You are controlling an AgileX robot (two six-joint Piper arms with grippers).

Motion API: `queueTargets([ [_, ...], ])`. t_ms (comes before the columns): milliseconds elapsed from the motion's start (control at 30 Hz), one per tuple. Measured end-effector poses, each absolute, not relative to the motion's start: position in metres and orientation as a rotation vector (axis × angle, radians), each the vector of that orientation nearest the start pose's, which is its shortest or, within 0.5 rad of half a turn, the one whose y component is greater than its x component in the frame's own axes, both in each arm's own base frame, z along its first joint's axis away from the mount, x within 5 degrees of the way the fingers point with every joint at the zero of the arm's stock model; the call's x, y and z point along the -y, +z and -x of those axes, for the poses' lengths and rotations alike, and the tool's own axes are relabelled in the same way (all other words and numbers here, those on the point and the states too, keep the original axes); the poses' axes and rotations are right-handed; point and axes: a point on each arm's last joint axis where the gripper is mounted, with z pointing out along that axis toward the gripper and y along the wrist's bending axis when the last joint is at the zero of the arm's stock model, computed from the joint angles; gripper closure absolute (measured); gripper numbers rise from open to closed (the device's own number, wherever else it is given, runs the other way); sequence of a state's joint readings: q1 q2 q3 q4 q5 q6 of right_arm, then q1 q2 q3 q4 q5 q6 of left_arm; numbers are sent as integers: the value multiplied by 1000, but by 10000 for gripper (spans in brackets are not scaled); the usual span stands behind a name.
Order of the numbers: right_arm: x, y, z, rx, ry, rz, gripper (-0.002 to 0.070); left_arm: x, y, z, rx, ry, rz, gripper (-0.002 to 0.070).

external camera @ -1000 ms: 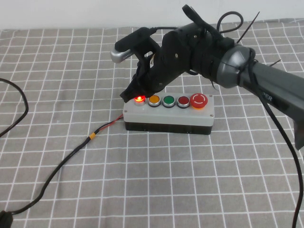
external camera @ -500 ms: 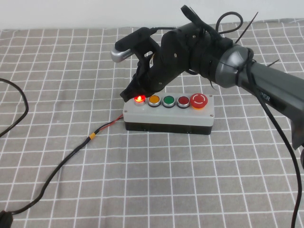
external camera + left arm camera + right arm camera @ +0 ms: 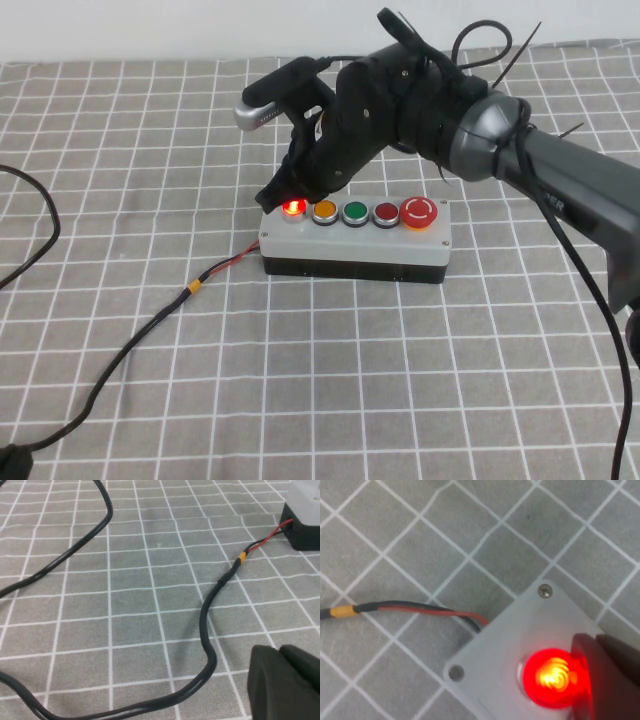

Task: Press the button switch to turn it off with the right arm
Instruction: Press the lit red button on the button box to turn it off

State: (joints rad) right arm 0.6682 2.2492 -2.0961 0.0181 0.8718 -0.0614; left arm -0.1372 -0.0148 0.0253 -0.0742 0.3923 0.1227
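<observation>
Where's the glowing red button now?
High view: the glowing button is leftmost on the switch box, beside the orange button, right tool at its edge; left tool hovers off left above the cable.

Grey checked tablecloth (image 3: 400, 380) — switch box (image 3: 355, 250) resting on it, black cable (image 3: 130, 345) trailing left

The right tool (image 3: 283, 195) crowds the lit button (image 3: 293, 208), while the cable (image 3: 202, 617) crosses open cloth (image 3: 400, 380) near the left tool (image 3: 287, 680).

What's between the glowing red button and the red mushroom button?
High view: orange button, green button, dark red button. Right gripper sits by the glowing red button; left gripper hovers over checked cloth.
</observation>
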Motion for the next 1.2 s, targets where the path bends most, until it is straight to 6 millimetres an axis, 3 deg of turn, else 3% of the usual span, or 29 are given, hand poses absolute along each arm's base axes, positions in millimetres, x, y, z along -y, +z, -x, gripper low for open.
queueTargets([
  [100, -317, 263, -402, -2356, 250, 896, 692, 10, 170, -51, -1876, -91, -195, 678],
  [167, -315, 281, -400, -2333, 251, 890, 692, 10, 170, -51, -1876, -92, -195, 678],
  [300, -304, 346, -386, -2206, 287, 842, 692, 10, 170, -51, -1876, -87, -197, 678],
  [400, -285, 407, -363, -2088, 316, 797, 692, 10, 170, -51, -1876, -85, -199, 678],
  [500, -264, 450, -338, -2027, 317, 773, 692, 10, 170, -51, -1876, -85, -199, 678],
  [700, -224, 502, -292, -1937, 292, 736, 692, 10, 170, -51, -1876, -83, -200, 678],
  [833, -201, 508, -263, -1935, 288, 739, 692, 10, 170, -51, -1876, -83, -200, 678],
  [933, -181, 501, -239, -1929, 289, 742, 692, 10, 170, -51, -1876, -83, -200, 678],
  [1200, -130, 431, -172, -1932, 305, 737, 692, 10, 170, -51, -1876, -83, -200, 678],
])
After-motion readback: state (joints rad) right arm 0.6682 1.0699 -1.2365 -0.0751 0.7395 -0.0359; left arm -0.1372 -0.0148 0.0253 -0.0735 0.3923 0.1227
